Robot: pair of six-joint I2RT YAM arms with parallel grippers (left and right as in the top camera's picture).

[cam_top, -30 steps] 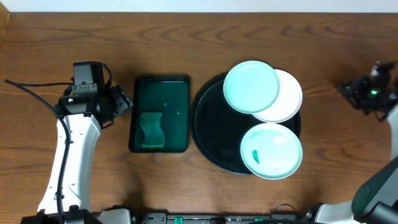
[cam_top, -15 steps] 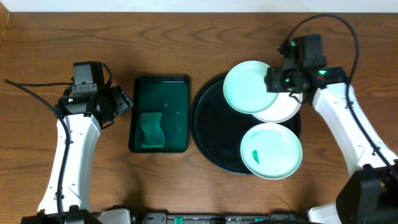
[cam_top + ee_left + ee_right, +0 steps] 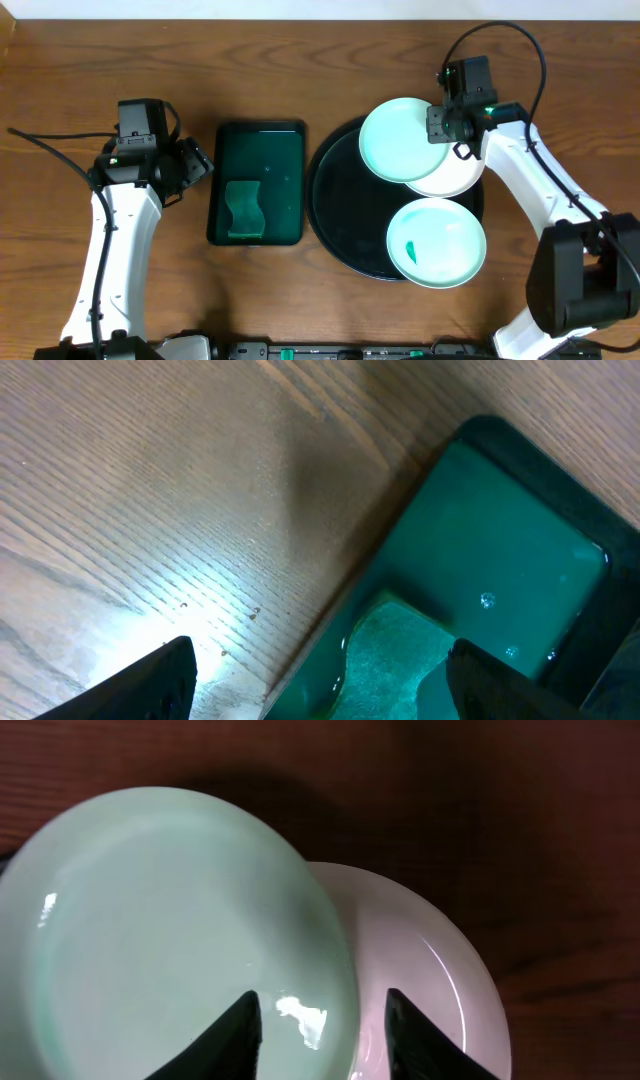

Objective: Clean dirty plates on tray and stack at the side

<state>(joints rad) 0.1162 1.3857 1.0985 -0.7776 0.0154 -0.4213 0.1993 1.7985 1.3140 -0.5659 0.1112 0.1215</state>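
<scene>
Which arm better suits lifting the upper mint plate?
Likely right: the right end effector hangs open at the rim of the upper mint plate; the left end effector is off by the green tray.

Overhead view is bright, evenly lit and sharp. Left wrist view shows white glare on the table; right wrist view is dim, with glints on a plate.

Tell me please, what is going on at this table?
On the black tray a mint plate overlaps a white plate, and a third plate shows a green smear; none is stacked aside yet. The right hand hovers open over the mint plate's rim. The left hand hangs open beside the green tray holding the sponge.
</scene>
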